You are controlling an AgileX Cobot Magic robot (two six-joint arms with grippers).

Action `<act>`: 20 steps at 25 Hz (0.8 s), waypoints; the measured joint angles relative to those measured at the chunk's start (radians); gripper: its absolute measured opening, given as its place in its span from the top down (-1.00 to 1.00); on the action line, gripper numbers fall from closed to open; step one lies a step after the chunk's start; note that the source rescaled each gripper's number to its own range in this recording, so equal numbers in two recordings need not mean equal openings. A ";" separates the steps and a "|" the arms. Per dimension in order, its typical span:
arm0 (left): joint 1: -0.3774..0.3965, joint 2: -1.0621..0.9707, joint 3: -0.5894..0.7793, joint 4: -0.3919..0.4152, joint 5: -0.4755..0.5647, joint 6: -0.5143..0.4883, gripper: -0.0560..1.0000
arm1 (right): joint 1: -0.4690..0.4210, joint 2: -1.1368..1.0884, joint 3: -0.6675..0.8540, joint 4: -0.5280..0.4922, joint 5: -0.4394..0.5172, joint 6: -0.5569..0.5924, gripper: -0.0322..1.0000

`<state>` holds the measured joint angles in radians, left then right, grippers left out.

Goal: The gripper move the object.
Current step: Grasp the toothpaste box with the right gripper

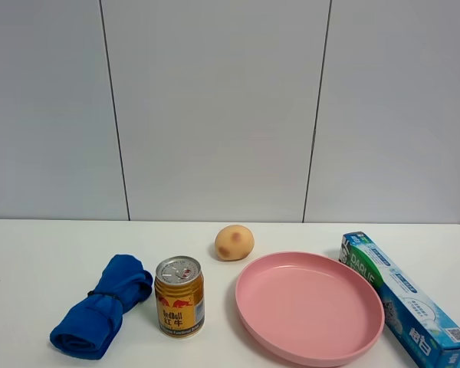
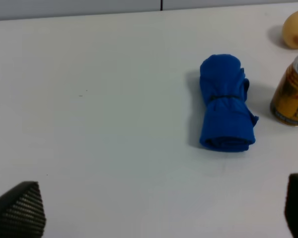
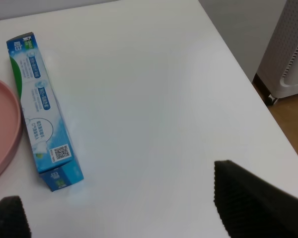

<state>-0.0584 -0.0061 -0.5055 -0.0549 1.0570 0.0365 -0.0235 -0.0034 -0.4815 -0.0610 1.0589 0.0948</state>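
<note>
The toothpaste box (image 1: 402,300), long, green and light blue with white "DARLIE" lettering, lies flat at the table's right, close beside the pink plate (image 1: 307,307). It also shows in the right wrist view (image 3: 42,111). My right gripper (image 3: 124,208) is open and empty, off to the box's side, apart from it, above bare table. My left gripper (image 2: 159,210) is open and empty, some way from the rolled blue cloth (image 2: 224,104). Neither gripper shows in the exterior high view.
A gold drink can (image 1: 179,297) stands between the blue cloth (image 1: 101,307) and the plate. A round tan ball-like thing (image 1: 234,242) lies behind them. The table's right edge (image 3: 238,64) is near the box, with floor and a white appliance (image 3: 290,54) beyond.
</note>
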 joint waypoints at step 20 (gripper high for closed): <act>0.000 0.000 0.000 0.000 0.000 0.001 -1.00 | 0.000 0.000 0.000 0.000 0.000 0.000 -0.35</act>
<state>-0.0584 -0.0061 -0.5055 -0.0549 1.0570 0.0374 -0.0235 -0.0034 -0.4815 -0.0610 1.0589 0.0948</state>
